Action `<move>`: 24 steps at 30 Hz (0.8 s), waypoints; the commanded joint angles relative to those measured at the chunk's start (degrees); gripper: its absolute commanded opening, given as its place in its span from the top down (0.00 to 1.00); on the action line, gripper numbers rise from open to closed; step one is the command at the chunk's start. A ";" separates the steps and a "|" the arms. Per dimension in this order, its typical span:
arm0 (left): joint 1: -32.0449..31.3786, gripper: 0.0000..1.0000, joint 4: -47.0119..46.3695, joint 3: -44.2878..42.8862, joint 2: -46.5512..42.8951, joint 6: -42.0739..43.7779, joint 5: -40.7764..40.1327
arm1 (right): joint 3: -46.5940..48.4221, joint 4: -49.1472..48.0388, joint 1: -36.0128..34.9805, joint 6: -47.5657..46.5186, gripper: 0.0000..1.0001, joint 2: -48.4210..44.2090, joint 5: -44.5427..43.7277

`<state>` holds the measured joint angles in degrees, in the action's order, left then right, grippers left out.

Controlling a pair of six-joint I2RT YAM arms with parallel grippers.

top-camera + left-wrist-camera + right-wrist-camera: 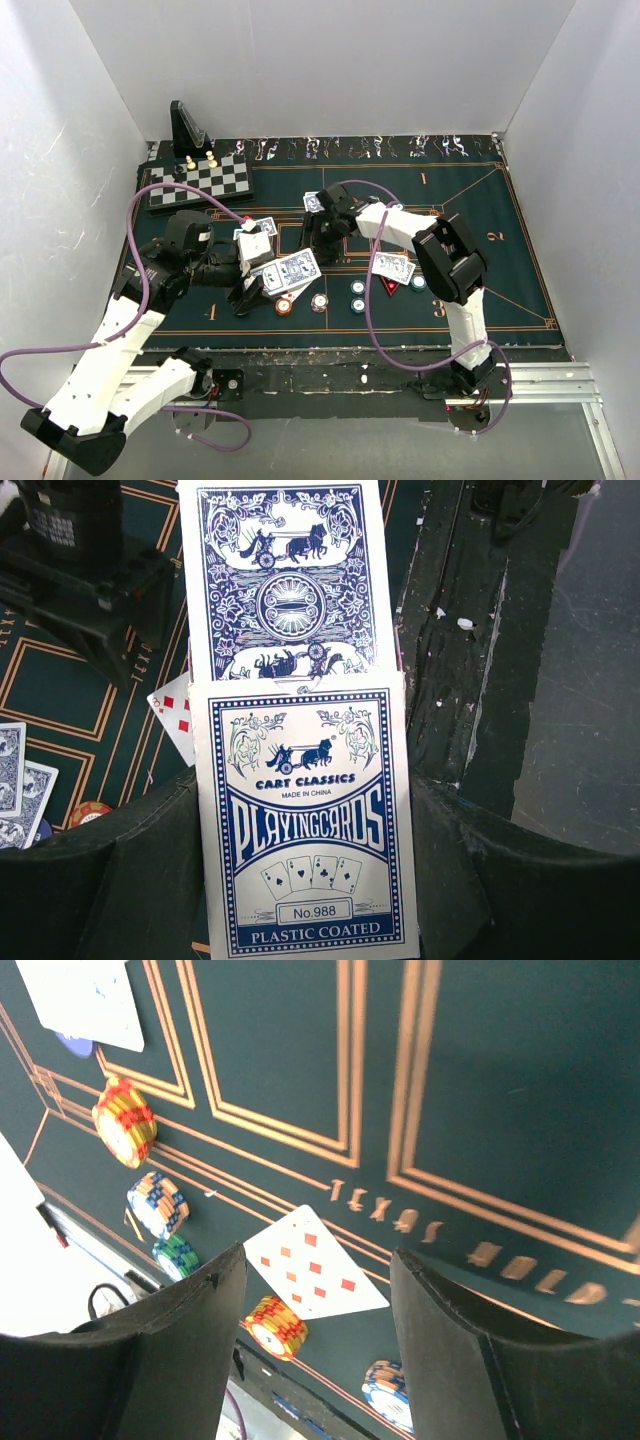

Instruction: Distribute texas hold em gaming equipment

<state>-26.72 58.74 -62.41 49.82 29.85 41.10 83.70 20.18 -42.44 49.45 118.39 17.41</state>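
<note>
The left gripper point(305, 780) is clamped tight on a card box point(305, 860) printed "Playing Cards". A blue-backed card point(285, 580) sticks out beyond the box's end. The gripper hangs over the near-left part of the green felt mat point(480, 230) that covers the worktop. A face-up card with red pips point(175, 715) lies on the felt just beside the box.

The right gripper point(318, 1255) hovers over the middle of the mat, jaws well apart and holding nothing. Between its fingers a face-up diamond card point(335, 1290) shows on the felt, next to the "Texas Hold" lettering. An orange-and-yellow chip stack point(277, 1325) sits just beside that card, with a blue-and-orange stack point(157, 1203) and a green stack point(177, 1255) nearby.

From above, a red triangle marker point(388, 285) lies right of centre, just near of a pair of cards point(395, 267). The chessboard point(200, 180) stands at the far left.
</note>
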 commanded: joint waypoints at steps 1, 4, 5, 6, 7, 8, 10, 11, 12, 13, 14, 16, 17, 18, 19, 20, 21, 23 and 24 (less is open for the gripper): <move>0.27 1.00 -0.29 -1.84 -0.69 0.65 0.38 | 0.25 3.02 4.90 -3.04 0.32 -7.01 -1.06; 0.27 1.00 -0.47 -1.48 -1.04 0.39 0.56 | -3.27 3.46 7.71 -4.36 0.30 -14.91 0.43; 0.27 1.00 -0.56 -1.22 -1.04 0.30 0.65 | -4.41 3.46 8.33 -4.89 0.23 -18.51 1.39; 0.27 1.00 -0.73 -1.13 -0.96 0.21 0.73 | -5.55 3.54 8.77 -4.98 0.20 -20.89 2.44; 0.27 1.00 -0.91 -0.87 -0.96 0.21 0.82 | -6.26 3.89 8.95 -5.50 0.18 -23.61 3.32; 0.27 1.00 -1.17 -0.52 -0.87 0.39 0.91 | -6.79 4.42 8.95 -5.77 0.17 -25.82 3.77; 0.27 1.00 -1.70 0.27 -0.69 0.30 0.91 | -7.67 5.12 8.95 -6.12 0.15 -30.30 5.35; 0.27 1.00 -1.96 0.53 -0.52 0.47 1.00 | -8.02 5.30 8.95 -6.21 0.15 -31.80 6.49; 0.27 1.00 -2.31 0.62 -0.26 0.39 1.00 | -8.20 5.74 9.04 -6.04 0.14 -33.56 7.72; 0.27 1.00 -2.75 0.97 -0.17 0.39 1.00 | -8.38 5.83 9.04 -5.95 0.14 -34.88 8.86; 0.27 1.00 -3.19 1.32 0.01 0.48 0.82 | -8.64 5.83 9.04 -5.77 0.13 -36.28 10.18; 0.27 1.00 -3.81 1.68 0.62 0.91 0.73 | -8.99 5.74 9.04 -5.33 0.13 -38.57 12.90; 0.27 1.00 -3.98 1.94 0.97 1.18 0.73 | -9.08 5.74 9.04 -4.98 0.12 -39.54 14.13; 0.27 1.00 -4.25 2.12 1.33 1.27 0.82 | -9.17 5.83 9.04 -4.80 0.12 -40.33 15.10; 0.27 1.00 -4.60 2.21 1.68 1.18 0.91 | -9.26 5.92 9.04 -4.37 0.12 -41.04 16.15; 0.27 1.00 -4.95 2.29 2.03 1.18 1.00 | -9.43 6.01 9.04 -4.19 0.12 -41.65 16.60; 0.27 1.00 -5.30 2.30 2.12 1.18 1.08 | -9.61 6.09 8.86 -4.19 0.12 -42.09 17.21; 0.27 1.00 -6.27 2.38 2.38 0.83 1.09 | -9.79 6.44 8.42 -4.54 0.11 -42.62 17.66; 0.27 1.00 -6.62 2.38 2.47 0.83 1.00 | -9.79 6.79 7.99 -4.89 0.11 -42.63 17.75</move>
<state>-26.72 55.77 -60.31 52.47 30.35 41.08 74.61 25.78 -33.52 45.01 77.78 31.38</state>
